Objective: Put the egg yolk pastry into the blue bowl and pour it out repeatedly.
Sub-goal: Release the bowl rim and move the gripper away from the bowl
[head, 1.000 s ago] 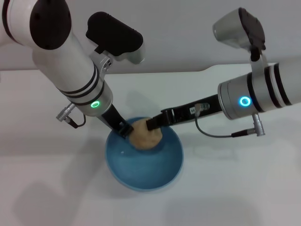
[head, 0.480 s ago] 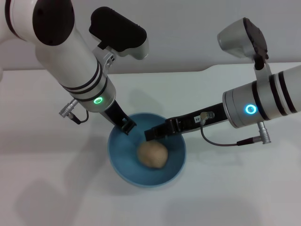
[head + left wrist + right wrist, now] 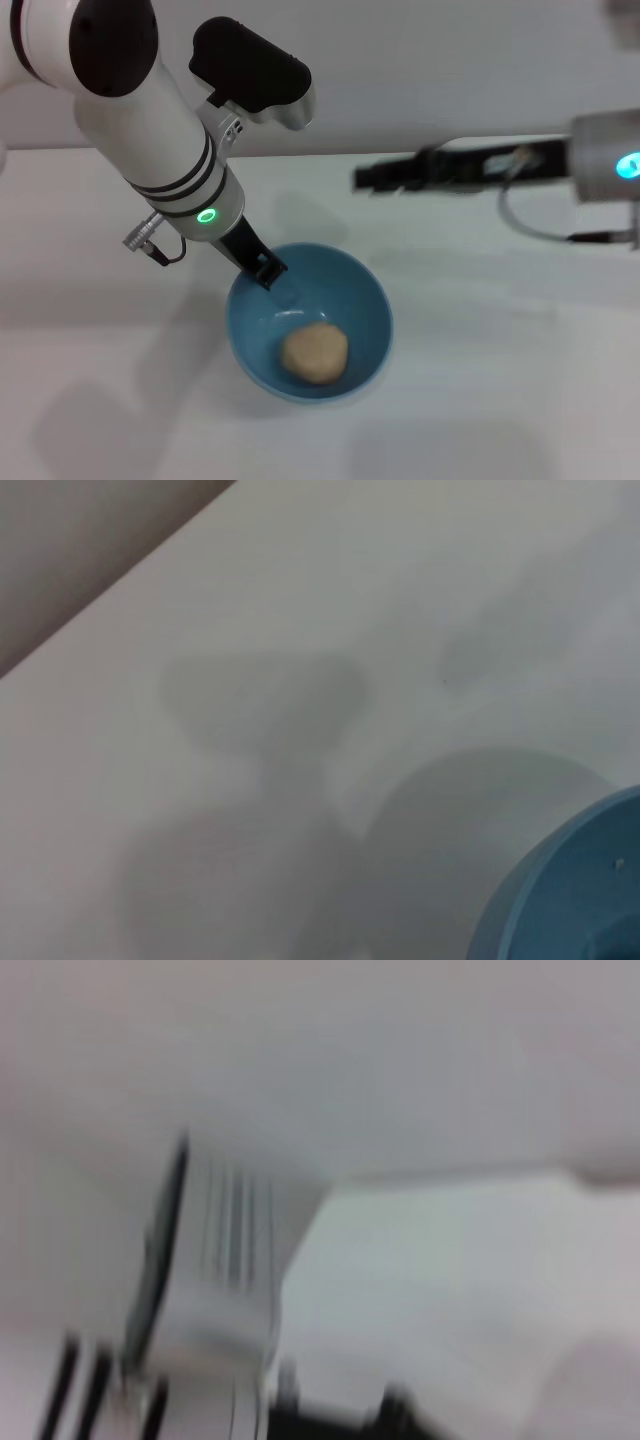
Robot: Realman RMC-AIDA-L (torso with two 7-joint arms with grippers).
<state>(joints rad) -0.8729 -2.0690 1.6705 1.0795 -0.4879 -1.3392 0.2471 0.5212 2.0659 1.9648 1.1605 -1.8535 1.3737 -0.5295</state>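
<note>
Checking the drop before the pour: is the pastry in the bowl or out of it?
In. The pastry lies on the floor of the bowl, with no hand touching it.

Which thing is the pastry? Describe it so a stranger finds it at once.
On the white table, find the blue bowl, its rim gripped by the left gripper. The egg yolk pastry lies inside: a tan, matte ball, the only thing in it.
</note>
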